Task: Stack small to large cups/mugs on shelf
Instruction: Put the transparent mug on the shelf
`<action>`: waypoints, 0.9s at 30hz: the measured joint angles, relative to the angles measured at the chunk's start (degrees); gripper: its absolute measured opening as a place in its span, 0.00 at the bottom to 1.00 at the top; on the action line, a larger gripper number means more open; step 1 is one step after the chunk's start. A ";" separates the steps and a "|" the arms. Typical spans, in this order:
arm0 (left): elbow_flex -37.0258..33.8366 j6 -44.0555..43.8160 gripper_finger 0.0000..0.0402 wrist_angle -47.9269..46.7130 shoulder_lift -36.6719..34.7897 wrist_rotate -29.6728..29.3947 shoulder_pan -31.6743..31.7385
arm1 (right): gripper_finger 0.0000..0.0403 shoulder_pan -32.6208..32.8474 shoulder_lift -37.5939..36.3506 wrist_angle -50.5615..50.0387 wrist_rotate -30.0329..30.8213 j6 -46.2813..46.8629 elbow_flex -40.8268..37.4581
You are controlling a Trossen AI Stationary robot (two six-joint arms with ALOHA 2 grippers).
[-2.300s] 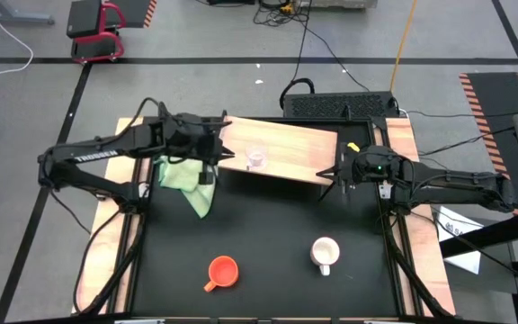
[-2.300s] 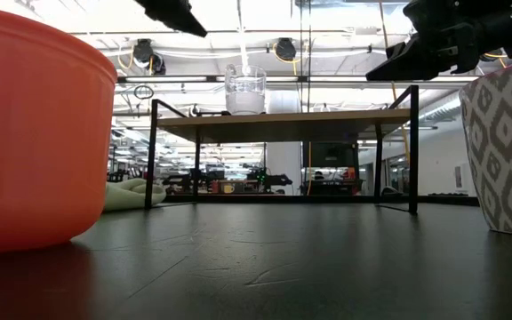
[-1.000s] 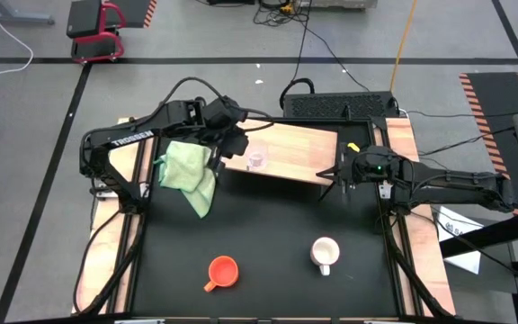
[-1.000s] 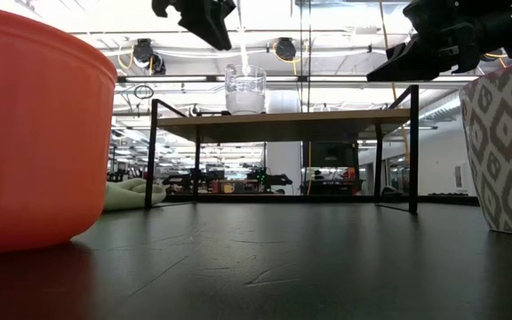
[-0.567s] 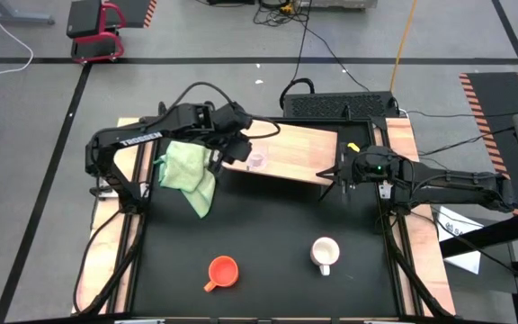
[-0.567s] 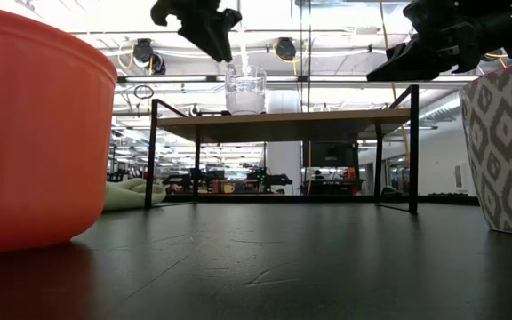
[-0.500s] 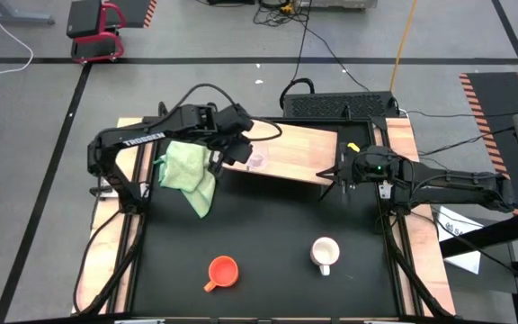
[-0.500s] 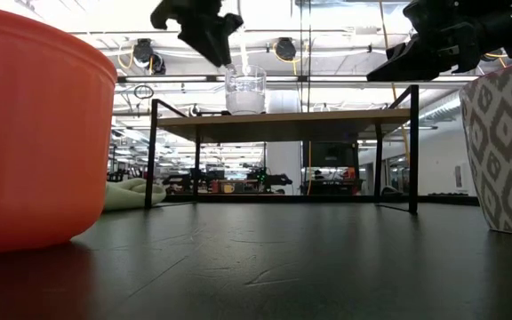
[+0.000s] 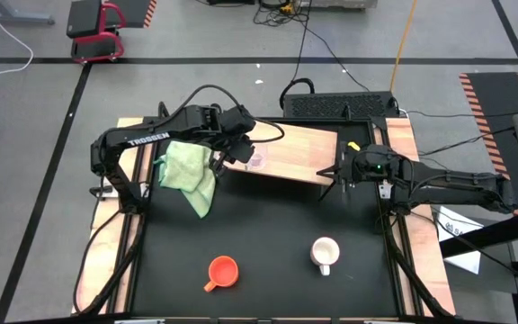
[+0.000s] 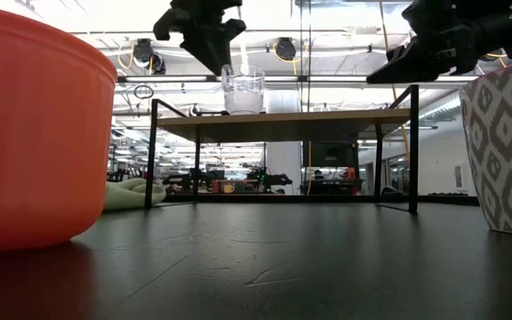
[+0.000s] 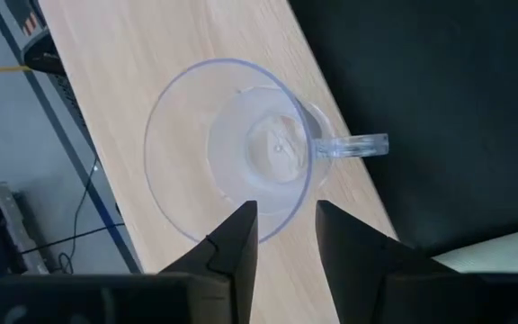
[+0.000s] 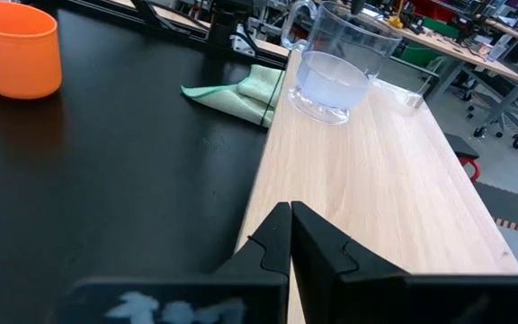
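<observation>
- Right now the left gripper hangs over the shelf, its fingers slightly spread and straddling the near rim of the clear glass cup; nothing is pinched yet, as far as the left wrist view shows.
- The glass cup stands upright on the shelf near its front edge, its small handle pointing off toward the black bench.
- My reading is that the step in hand is a rim grasp on this cup, either to place it better or to lift it for stacking.
- To do it well, one finger should go inside the wall and one outside, lowered far enough for a firm hold, since thin glass is slick and may slip.
- Close gently and evenly; a sideways nudge could slide the cup toward the shelf's edge.
- Keep the grasp away from the handle so the cup does not twist as the fingers close.
- Lift straight up before moving sideways.
- The orange mug and the white mug wait on the bench, well apart from the shelf; since the smallest should end on top, the larger mugs likely need to reach the shelf first.
- The green cloth lies beside the shelf under the left arm; keep clear of it.
- The right gripper, fingers pressed together, waits at the shelf's other end.
</observation>
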 joint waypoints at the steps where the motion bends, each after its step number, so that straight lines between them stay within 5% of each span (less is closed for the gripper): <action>1: 0.00 0.02 0.29 0.24 0.00 0.00 0.00 | 0.00 -0.25 0.02 0.00 -0.01 0.01 0.00; 12: -0.01 0.56 0.29 1.22 0.54 2.99 0.00 | 0.00 -1.01 0.63 0.00 -0.01 -0.02 0.00; 22: -0.02 -0.16 0.03 1.80 2.57 2.97 1.18 | 0.00 -1.01 0.63 -0.02 -0.09 -0.09 0.00; 27: -0.02 -0.90 0.01 1.55 2.56 3.00 2.10 | 0.00 -1.01 0.63 -0.10 -0.12 -0.09 0.00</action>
